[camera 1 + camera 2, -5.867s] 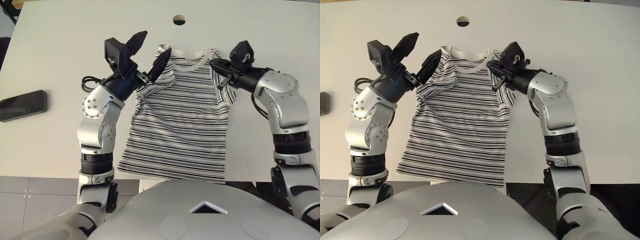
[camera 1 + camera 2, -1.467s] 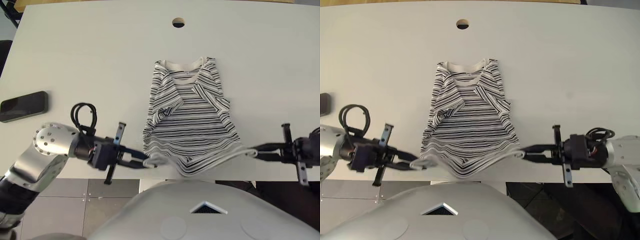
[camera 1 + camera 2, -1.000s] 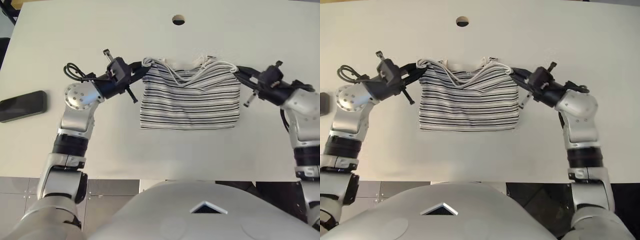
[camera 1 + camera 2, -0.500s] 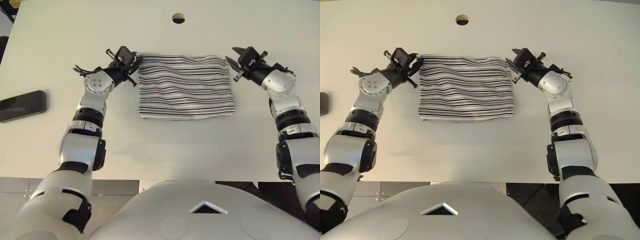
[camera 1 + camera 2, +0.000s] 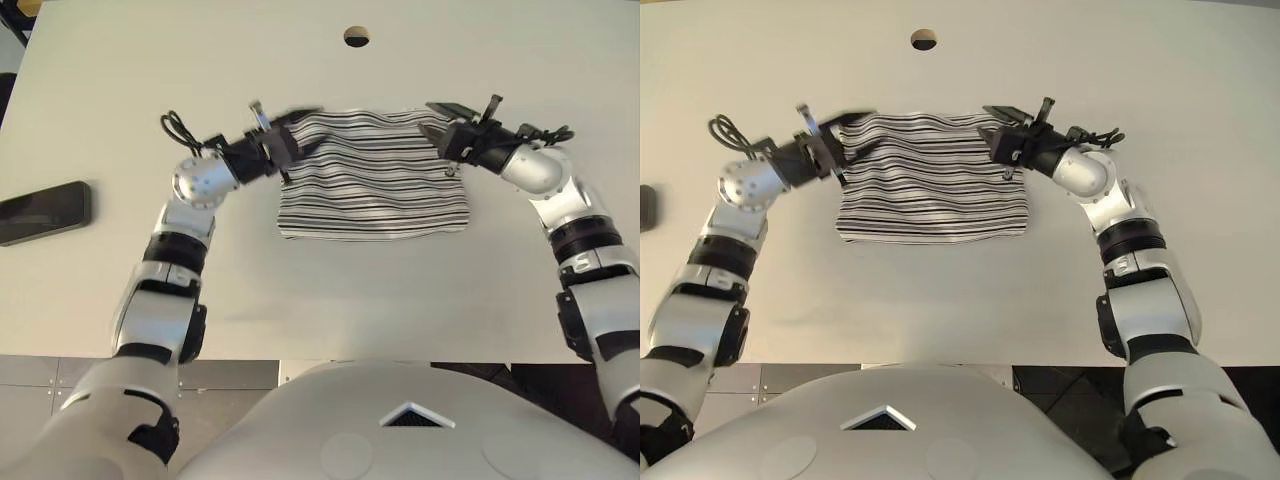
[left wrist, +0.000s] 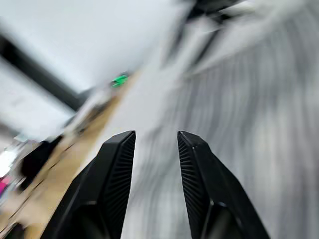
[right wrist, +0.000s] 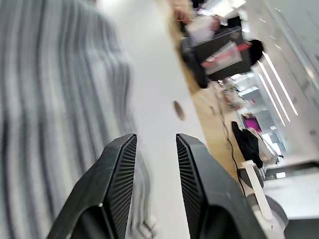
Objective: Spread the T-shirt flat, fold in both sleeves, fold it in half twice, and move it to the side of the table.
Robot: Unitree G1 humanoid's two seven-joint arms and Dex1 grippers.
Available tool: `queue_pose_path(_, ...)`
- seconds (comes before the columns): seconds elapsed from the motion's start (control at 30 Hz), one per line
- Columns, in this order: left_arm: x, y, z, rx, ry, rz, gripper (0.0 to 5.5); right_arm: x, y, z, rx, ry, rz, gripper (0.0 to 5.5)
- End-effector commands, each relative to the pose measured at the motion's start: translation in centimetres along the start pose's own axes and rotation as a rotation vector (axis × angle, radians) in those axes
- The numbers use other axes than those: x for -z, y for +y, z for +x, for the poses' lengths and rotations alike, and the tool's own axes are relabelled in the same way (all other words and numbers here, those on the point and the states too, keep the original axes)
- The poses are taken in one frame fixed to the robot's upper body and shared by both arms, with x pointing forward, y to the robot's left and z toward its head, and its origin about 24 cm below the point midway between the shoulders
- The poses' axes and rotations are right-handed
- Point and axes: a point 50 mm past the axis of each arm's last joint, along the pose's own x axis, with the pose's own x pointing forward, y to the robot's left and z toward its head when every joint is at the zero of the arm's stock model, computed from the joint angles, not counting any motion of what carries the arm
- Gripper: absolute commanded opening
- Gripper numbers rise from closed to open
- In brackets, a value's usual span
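Note:
The striped T-shirt (image 5: 372, 180) lies folded into a wide rectangle on the white table (image 5: 150, 60), sleeves tucked in. My left gripper (image 5: 305, 130) hovers over the shirt's far left corner, its fingers pointing inward. It is open, with nothing between the fingers (image 6: 117, 169); striped cloth (image 6: 259, 124) lies beneath them. My right gripper (image 5: 436, 119) is over the far right corner, also pointing inward. It is open and holds nothing, with the striped fabric (image 7: 50, 99) below and beside its fingers (image 7: 119, 169).
A dark phone (image 5: 45, 210) lies near the table's left edge. A round cable hole (image 5: 355, 37) sits at the far middle. Bare tabletop stretches on both sides of the shirt and in front of it, up to the near edge.
Both grippers have swung inward from just outside the shirt's far corners to above them. The folded shirt has stayed where it was.

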Motion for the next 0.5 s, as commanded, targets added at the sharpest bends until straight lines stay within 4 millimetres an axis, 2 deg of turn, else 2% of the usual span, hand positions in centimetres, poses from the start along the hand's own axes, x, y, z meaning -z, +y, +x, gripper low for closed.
queue_pose_path(0.03,-1.3,-1.6,-1.0,0.204,0.016,0.039,1.56,0.2,2.0,-0.7,-0.184,0.02,-0.056,1.45)
queue_pose_path(0.2,-1.0,-2.3,-1.8,0.403,0.156,0.197,1.56,-0.8,3.9,-2.4,-0.421,0.003,-0.061,1.45)
queue_pose_path(0.27,0.2,-1.7,-1.7,0.439,0.265,0.354,1.56,-2.0,4.9,-3.3,-0.535,-0.03,-0.024,1.45)
queue_pose_path(0.37,2.2,-0.4,-1.6,0.5,0.4,0.605,1.56,-5.6,6.7,-4.7,-0.708,-0.167,0.135,1.45)
queue_pose_path(0.5,2.3,0.2,1.2,0.569,0.322,0.964,1.56,-9.8,7.1,-4.0,-0.728,-0.357,0.24,1.45)
